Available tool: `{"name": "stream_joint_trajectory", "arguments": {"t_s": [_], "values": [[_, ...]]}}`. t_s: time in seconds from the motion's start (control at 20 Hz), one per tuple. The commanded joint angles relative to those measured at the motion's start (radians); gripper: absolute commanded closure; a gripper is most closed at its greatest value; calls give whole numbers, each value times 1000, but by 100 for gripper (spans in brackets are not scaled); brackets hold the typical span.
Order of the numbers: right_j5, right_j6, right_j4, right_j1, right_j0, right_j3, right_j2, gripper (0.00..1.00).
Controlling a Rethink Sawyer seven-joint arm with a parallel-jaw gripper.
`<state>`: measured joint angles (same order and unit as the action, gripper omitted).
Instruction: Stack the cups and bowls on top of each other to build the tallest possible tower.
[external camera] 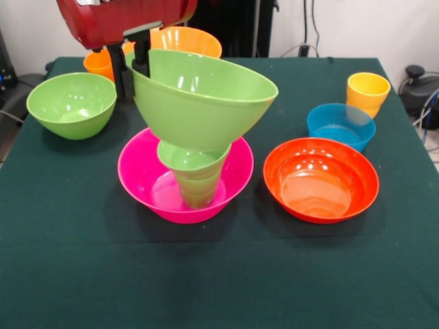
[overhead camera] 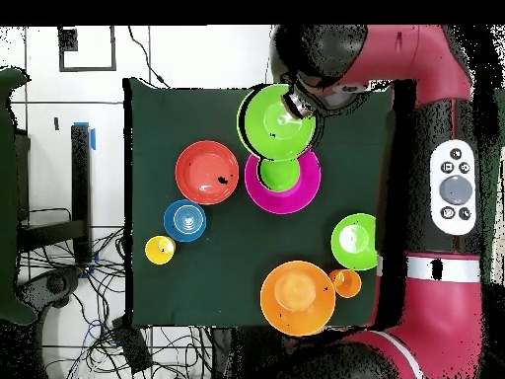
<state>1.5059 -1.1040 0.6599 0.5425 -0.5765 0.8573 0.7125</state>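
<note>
The tower stands in the big pink bowl (external camera: 145,179) (overhead camera: 309,188) at the table's middle. Inside it are nested green cups (external camera: 197,188) with a smaller green bowl (external camera: 188,156) on top. A large light green bowl (external camera: 206,99) (overhead camera: 277,126) is held tilted in the air near that stack, its mouth tipped up and to the right. My gripper (external camera: 132,77) (overhead camera: 294,102) is shut on this bowl's left rim, one black finger outside and one inside. Loose on the table are a yellow cup (external camera: 368,91) (overhead camera: 160,250) and an orange cup (external camera: 98,63) (overhead camera: 345,282).
A second light green bowl (external camera: 72,104) (overhead camera: 355,241) sits at the left. An orange bowl (external camera: 186,40) (overhead camera: 296,296) is behind the tower. At the right are a blue bowl (external camera: 341,125) (overhead camera: 184,220) and a red-orange bowl (external camera: 321,179) (overhead camera: 207,172).
</note>
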Motion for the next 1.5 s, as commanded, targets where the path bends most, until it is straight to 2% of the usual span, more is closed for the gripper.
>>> {"name": "stream_joint_trajectory", "arguments": {"t_s": [0.05, 0.35, 1.5], "values": [[29, 371, 96, 20, 15, 77, -34, 100], [20, 387, 112, 22, 15, 84, -39, 100], [-66, 311, 69, 39, -27, 206, -21, 100]]}}
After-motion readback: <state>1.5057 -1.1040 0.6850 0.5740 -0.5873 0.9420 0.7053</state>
